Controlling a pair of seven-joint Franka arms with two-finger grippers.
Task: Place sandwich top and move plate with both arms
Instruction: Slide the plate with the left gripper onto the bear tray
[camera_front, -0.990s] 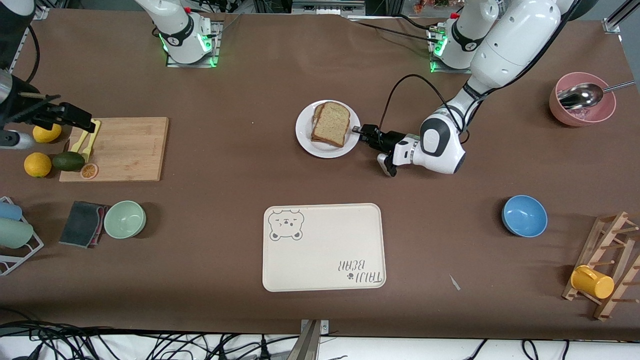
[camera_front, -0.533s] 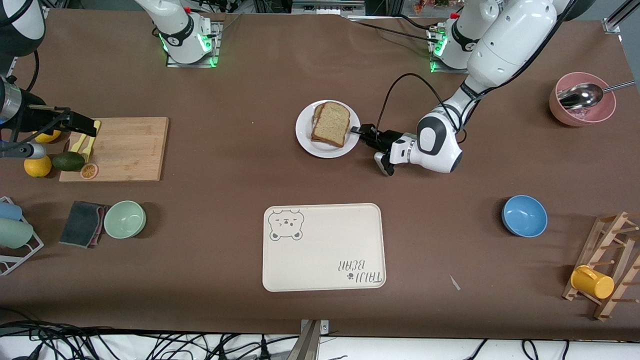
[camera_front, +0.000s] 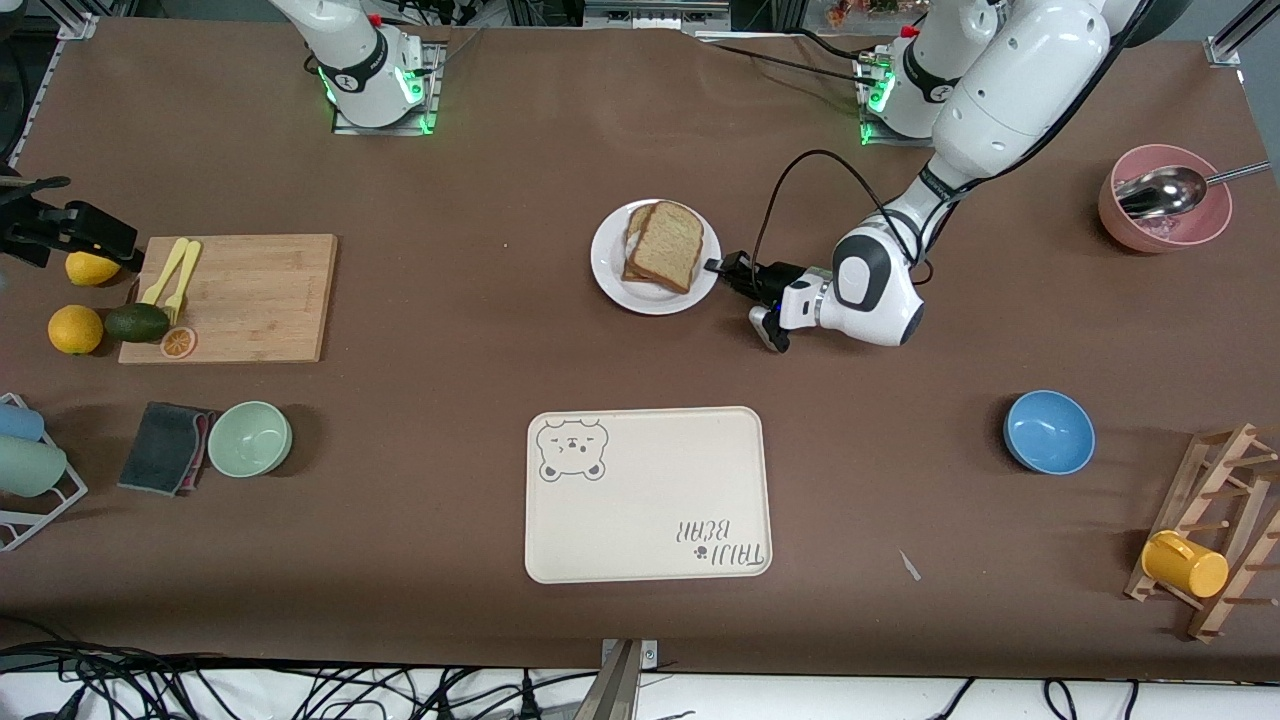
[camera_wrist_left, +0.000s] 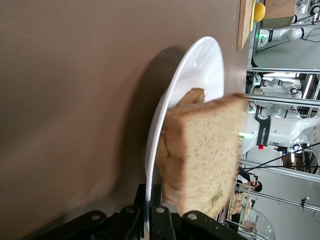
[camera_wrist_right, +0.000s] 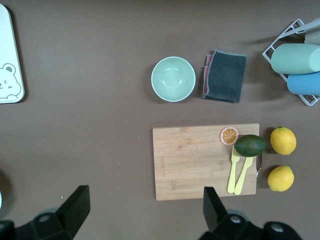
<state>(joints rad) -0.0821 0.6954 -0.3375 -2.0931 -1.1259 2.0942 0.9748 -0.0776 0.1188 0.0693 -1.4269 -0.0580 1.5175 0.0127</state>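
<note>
The top slice (camera_front: 668, 245) already lay on the sandwich, so the placing step looked finished and the plate-moving step was in hand. The plate (camera_front: 612, 270) sat in the middle of the tabletop (camera_front: 480, 330), farther from the front camera than the tray (camera_front: 650, 520). The left claw (camera_front: 716, 265) was at the plate's edge on the side toward the left arm's end, and in the left wrist view its fingers (camera_wrist_left: 160, 220) were closed on the rim of the plate (camera_wrist_left: 200, 60), with the bread (camera_wrist_left: 200, 155) just above them. That rim appeared a little raised from the tabletop (a dark shadow lay under it), so the plate was probably tilted. The right claw (camera_wrist_right: 142, 210) stood wide open and held nothing; it hung over the tabletop near the cutting board (camera_wrist_right: 205, 161), well apart from the plate. The next move, I judged, called for the right arm to come to the free rim toward its own end and grip it, so that both arms carry the plate level; with one grip only, the sandwich could slide. Open room was good: bare tabletop lay all around the plate and between it and the tray. The green bowl (camera_front: 250, 438) and the blue bowl (camera_front: 1048, 431) were well away from any path.
</note>
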